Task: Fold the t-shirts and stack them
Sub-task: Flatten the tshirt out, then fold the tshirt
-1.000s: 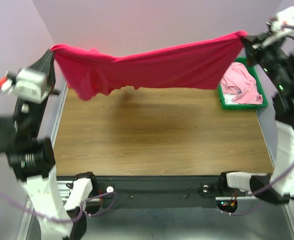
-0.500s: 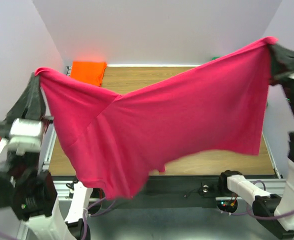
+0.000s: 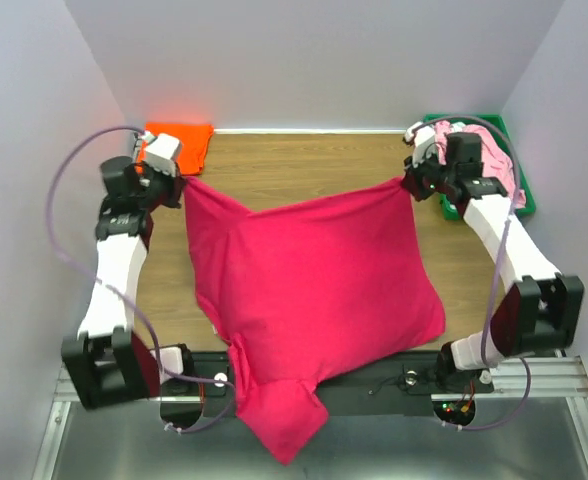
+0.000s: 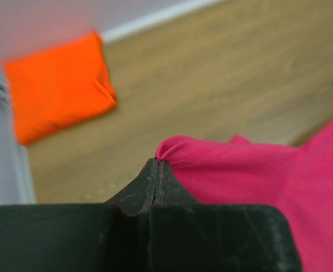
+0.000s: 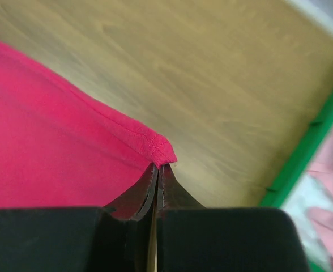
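— Both corners, do we have them?
— We do: left gripper (image 3: pixel 182 180) and right gripper (image 3: pixel 407 183) each pinch one on the crimson t-shirt (image 3: pixel 314 280), spread over the table (image 3: pixel 304 165), draping off its near edge.

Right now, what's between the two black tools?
The crimson-magenta cloth t-shirt, its edge stretched from left tool to right tool; the top view shows it.

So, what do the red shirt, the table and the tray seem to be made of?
Shirt: soft matte cloth, it drapes, hem stitched. Table: wood or wood-look laminate, grain shows. Tray: probably plastic, smooth even green rim.
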